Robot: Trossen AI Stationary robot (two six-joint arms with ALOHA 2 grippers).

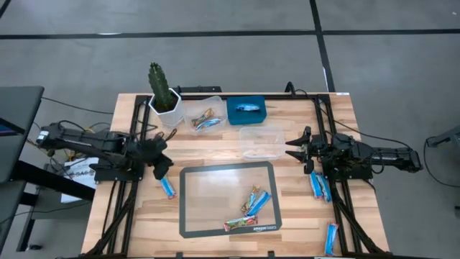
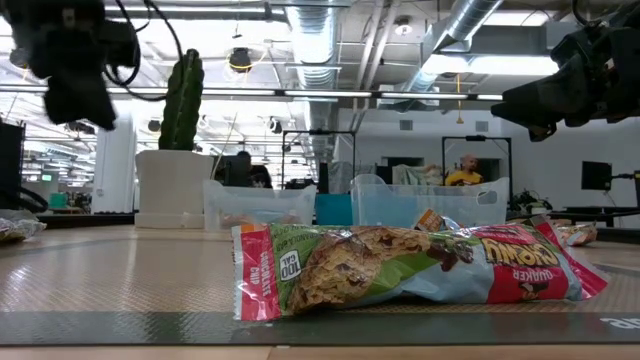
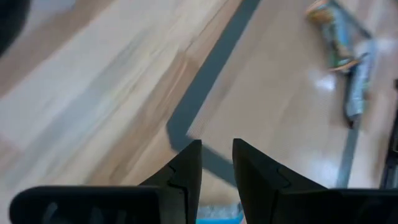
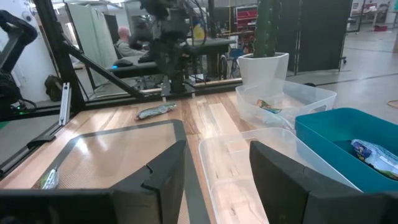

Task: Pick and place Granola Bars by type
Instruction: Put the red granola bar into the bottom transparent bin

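Wooden table [image 1: 144, 208] under a grey concrete floor view, with a clear mat [image 1: 228, 199] framed in dark grey at its middle.

Left gripper [image 1: 162, 170] above the table just beside the mat's far-left corner, fingers [image 3: 186, 177] set only a small gap apart, holding nothing; bare wood and mat edge seen between them. Directly below it, a blue bar [image 1: 168, 188] on the wood; in the left wrist view only a sliver of blue at the picture's edge, the rest cut off by the fingers.

Right gripper [image 1: 296, 147] hanging beside the empty clear tub [image 1: 261, 142], fingers [image 4: 165, 174] partly open, nothing between them, not touching the tub.

On the mat, a small group of Granola Bars [image 1: 253, 207]: blue ones and a multicoloured one, partly overlapping, exact count hard to tell. Two more blue bars [image 1: 319, 186] on the wood under the right arm, another blue bar [image 1: 330, 238] near the table's front edge.

Behind, a second clear tub [image 1: 203, 115] with bars inside, wrappers hard to read, and a blue bin [image 1: 246, 111] with one blue bar. White pot with cactus [image 1: 162, 90] at the back left.
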